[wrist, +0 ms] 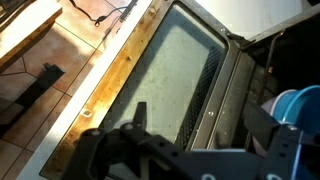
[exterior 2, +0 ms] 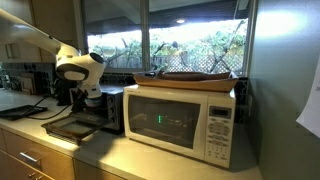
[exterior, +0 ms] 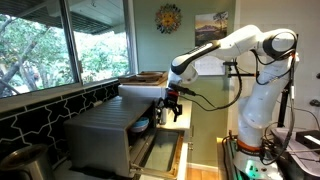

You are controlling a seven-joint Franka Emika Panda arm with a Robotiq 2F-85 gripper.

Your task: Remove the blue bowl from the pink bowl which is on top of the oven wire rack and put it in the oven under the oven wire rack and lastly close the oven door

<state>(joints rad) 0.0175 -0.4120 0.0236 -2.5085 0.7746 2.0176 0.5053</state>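
Hovering over the dropped-open oven door [wrist: 170, 80], the tool [wrist: 198, 128] has its two dark fingers [wrist: 137, 118] spread wide with nothing between them; seen from the wrist, the door's dark glass panel lies directly beneath and ahead of the tool, framed in pale metal; the blue bowl [wrist: 297, 108] shows at the far right of that view, just beyond the finger on the picture's right and partly cut off by the edge; what it sits in cannot be told from here; in an exterior view the tool [exterior: 172, 107] hangs from a white arm [exterior: 235, 45] at the mouth of the oven [exterior: 105, 135], a boxy silver-grey unit; there the blue bowl [exterior: 141, 124] is a small bright spot inside the opening, just beside the tool and slightly lower, apart from the fingers; the oven door [exterior: 160, 150] lies folded down below the tool; in an exterior view a white microwave [exterior 2: 180, 120] stands on the bench [exterior 2: 110, 158], well off to the side of the tool, and the oven door [exterior 2: 72, 128] lies flat before the dark opening.
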